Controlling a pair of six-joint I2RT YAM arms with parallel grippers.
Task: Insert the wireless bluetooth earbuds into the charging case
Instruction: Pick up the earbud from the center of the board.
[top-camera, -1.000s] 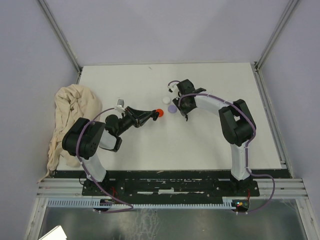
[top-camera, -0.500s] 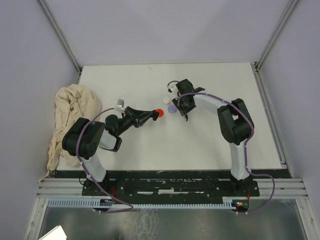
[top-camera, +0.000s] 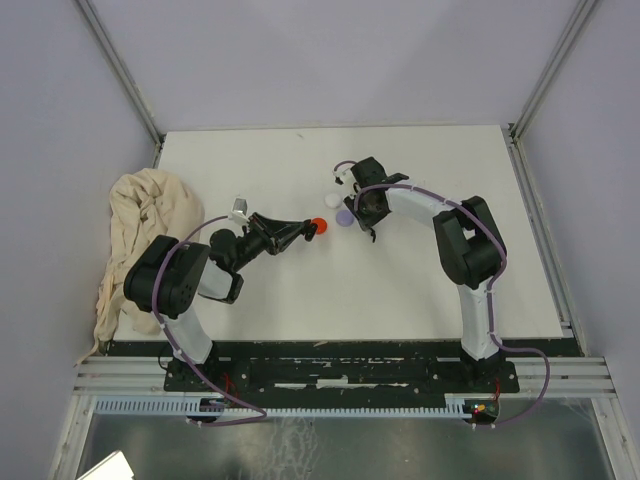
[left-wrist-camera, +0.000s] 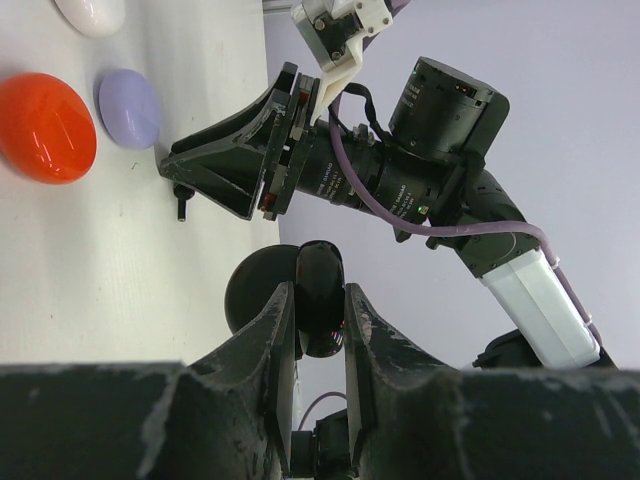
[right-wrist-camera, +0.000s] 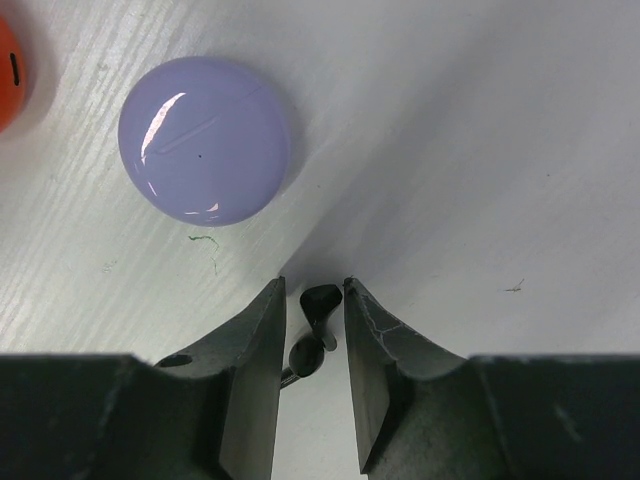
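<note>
Little has changed since a second ago: the right arm's elbow has drifted slightly to the left, and both wrists stay where they were on the white desk (top-camera: 400, 290).

The right tool (right-wrist-camera: 312, 290) points down at the desk with its fingers drawn narrow around a black earbud (right-wrist-camera: 320, 305). The earbud's head sits in the gap near the fingertips and its stem runs back between the fingers. I cannot tell whether the fingers actually press it or only bracket it. A lilac disc (right-wrist-camera: 205, 140) lies just ahead of this tool and a little to one side, apart from the fingers. A red disc (right-wrist-camera: 6, 60) with a small dark slot on its face lies beyond it at the frame edge.

The left tool (left-wrist-camera: 318, 290) is clenched on a glossy black case (left-wrist-camera: 320, 320), with a darker round part of the case showing beside the fingers. From this tool, the red disc is the closest, lying just past its tip. The lilac disc lies further on, and a white disc (left-wrist-camera: 90, 12) is the farthest. The right tool's tip, with the earbud, rests near the lilac disc.

A crumpled beige cloth (top-camera: 140, 230) lies well behind the left tool, beside that arm's elbow.
</note>
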